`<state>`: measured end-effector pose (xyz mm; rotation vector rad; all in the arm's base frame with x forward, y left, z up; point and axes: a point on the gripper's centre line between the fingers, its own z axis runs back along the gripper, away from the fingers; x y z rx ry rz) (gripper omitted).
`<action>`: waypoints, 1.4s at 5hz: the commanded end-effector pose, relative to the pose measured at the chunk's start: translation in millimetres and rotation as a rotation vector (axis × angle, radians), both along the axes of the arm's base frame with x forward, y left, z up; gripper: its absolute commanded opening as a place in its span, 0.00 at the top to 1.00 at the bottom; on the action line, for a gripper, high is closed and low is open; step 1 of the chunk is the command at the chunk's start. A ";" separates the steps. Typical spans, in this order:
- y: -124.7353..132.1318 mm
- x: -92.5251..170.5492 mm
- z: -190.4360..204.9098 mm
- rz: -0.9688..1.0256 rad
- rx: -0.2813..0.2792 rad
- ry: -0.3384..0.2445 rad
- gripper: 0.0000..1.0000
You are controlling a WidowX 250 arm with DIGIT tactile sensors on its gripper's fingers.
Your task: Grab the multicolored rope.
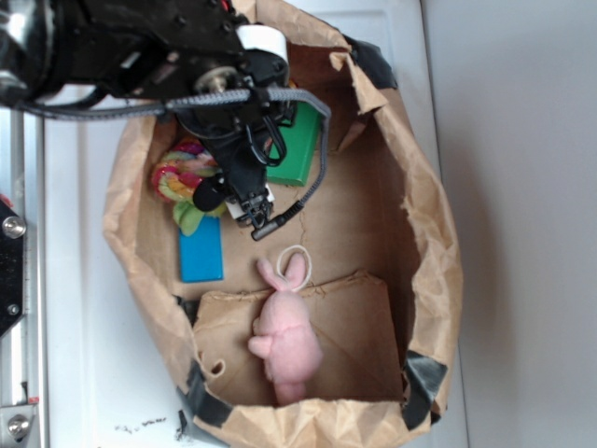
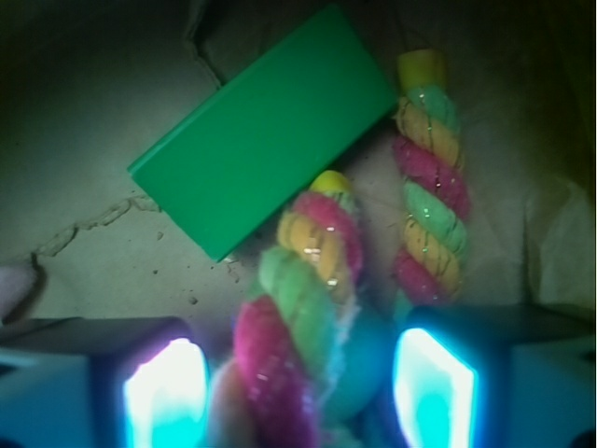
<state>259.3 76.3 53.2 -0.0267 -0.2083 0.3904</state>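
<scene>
— Where's the rope?
— The rope (image 2: 298, 308) runs up between my fingers (image 2: 168, 392); my claw (image 1: 244, 203) is spread apart around it, not clamped.
— Anything nearby?
— A green block (image 2: 261, 126) lies just beyond it.

The exterior view looks almost straight down from above onto a white desk (image 1: 75, 280) and takes in the whole brown paper bag (image 1: 434, 252) lying open on it, with the arm entering from the upper left corner; it stands far enough back to show the bag's rim on every side. The wrist view rides on the arm just behind the claw (image 2: 298, 387), facing down into the bag from very close, with both fingertips (image 2: 163, 392) at its bottom edge. Both views share the multicolored rope (image 1: 182, 177) (image 2: 298, 308) and the green block (image 1: 300, 145) (image 2: 266, 126) beside it on the bag's floor.
</scene>
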 end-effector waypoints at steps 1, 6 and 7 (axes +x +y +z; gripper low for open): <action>6.2 5.7 21.0 -0.008 0.008 -0.052 1.00; -9.5 8.2 79.8 -0.025 -0.065 -0.119 1.00; -11.0 8.6 87.3 -0.026 -0.079 -0.123 1.00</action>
